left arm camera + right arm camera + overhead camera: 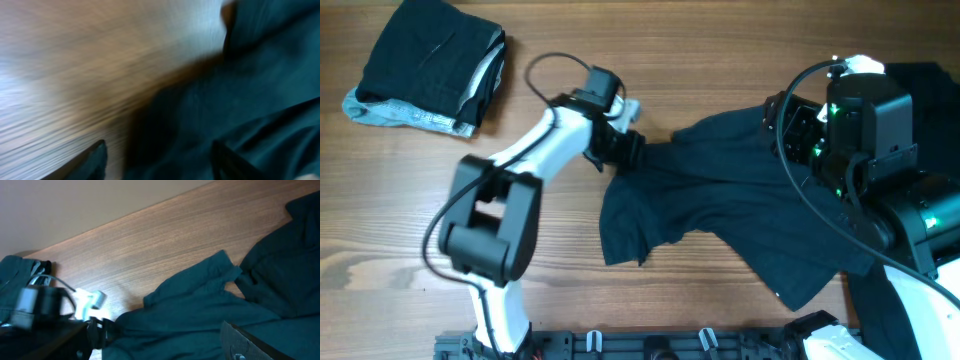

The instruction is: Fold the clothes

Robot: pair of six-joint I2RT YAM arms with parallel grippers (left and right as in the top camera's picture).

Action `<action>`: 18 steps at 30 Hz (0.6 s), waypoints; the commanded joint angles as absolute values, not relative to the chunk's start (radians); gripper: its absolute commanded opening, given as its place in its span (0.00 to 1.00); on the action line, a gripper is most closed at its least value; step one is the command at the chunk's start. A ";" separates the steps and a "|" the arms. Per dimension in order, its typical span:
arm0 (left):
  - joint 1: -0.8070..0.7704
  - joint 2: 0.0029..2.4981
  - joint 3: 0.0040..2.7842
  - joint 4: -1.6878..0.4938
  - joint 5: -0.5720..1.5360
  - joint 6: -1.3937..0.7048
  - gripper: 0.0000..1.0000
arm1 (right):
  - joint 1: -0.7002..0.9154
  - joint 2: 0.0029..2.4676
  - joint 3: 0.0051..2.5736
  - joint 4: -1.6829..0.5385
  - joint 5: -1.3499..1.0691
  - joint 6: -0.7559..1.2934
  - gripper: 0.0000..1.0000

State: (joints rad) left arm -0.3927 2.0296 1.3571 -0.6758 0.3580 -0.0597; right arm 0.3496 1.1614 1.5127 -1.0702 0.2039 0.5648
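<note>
Table (pixel 720 40) viewed straight down from overhead, left wrist view pressed close, blurred, over dark shirt (pixel 260 100), right wrist view angled low across the same shirt.

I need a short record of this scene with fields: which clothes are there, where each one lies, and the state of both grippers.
surface: wooden table
unfolded item: dark T-shirt, spread out and wrinkled, at the table centre
folded stack: black garment on a pale grey piece, at the far left
other clothes: dark pile at the right edge, partly behind the right arm
left gripper: at the shirt's left edge; wrist view blurred, grip unclear
right gripper: open, above the shirt
</note>
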 commanded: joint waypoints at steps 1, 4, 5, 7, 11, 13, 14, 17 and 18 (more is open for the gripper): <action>-0.437 2.080 1.356 -0.675 0.343 -0.022 0.16 | 0.345 1.167 1.518 -1.076 0.225 0.576 0.84; -0.405 2.040 1.386 -0.769 0.258 -0.061 0.04 | 0.345 1.168 1.518 -1.080 0.226 0.576 0.84; -0.376 2.014 1.410 -0.847 0.191 -0.060 0.04 | 0.345 1.170 1.518 -1.080 0.226 0.575 0.84; -0.303 1.950 1.422 -0.966 0.025 -0.067 0.04 | 0.345 1.180 1.518 -1.088 0.225 0.575 0.84; -0.109 1.845 1.422 -1.053 -0.006 -0.093 0.24 | 0.345 1.218 1.517 -1.105 0.225 0.576 0.84; -0.070 1.829 1.422 -1.057 0.071 -0.067 0.41 | 0.345 1.233 1.517 -1.100 0.225 0.577 0.85; -0.070 1.829 1.422 -1.056 0.070 -0.056 0.41 | 0.345 1.239 1.517 -1.100 0.225 0.577 0.84; -0.072 1.826 1.427 -0.981 0.116 -0.055 0.42 | 0.345 1.242 1.517 -1.097 0.226 0.576 0.85; -0.082 1.827 1.427 -0.909 0.220 -0.023 0.41 | 0.345 1.243 1.517 -1.088 0.226 0.576 0.85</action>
